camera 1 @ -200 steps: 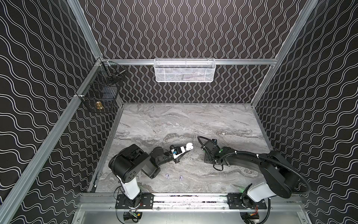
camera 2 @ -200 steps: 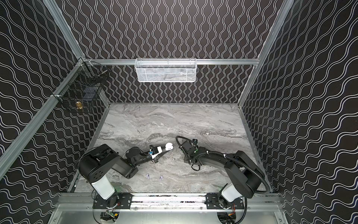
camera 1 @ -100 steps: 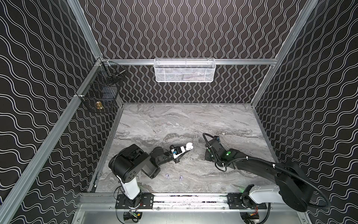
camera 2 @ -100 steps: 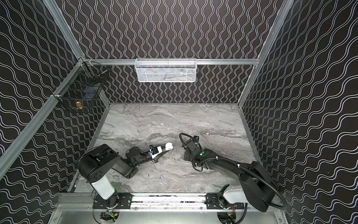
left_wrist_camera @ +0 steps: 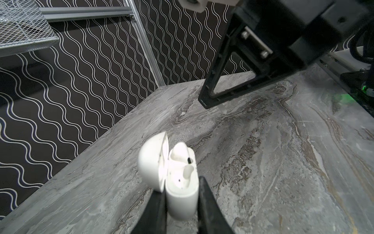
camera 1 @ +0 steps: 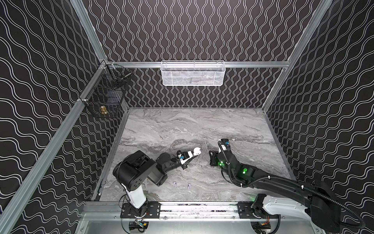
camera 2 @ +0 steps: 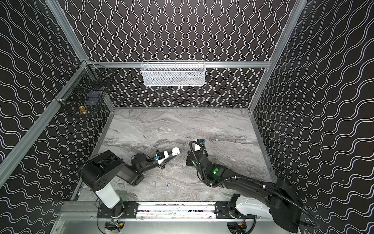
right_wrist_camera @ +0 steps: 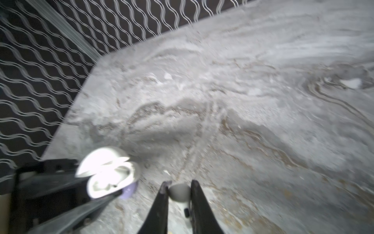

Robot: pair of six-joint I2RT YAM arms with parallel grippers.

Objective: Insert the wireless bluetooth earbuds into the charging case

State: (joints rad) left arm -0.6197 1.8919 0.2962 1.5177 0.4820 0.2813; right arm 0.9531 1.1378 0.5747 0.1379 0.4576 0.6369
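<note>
Claws tight: L claw [left_wrist_camera: 181, 188] on open white case [left_wrist_camera: 180, 172], R claw [right_wrist_camera: 180, 183] on white earbud [right_wrist_camera: 180, 194] nearby.

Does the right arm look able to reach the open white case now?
Probably yes: the left gripper holds the case, lid open, and the right gripper, shut on an earbud, is close beside it with only bare table between.

Open case [left_wrist_camera: 180, 192], white earbud [right_wrist_camera: 179, 192] pinched, lavender earbuds [camera 1: 174, 184]
</note>
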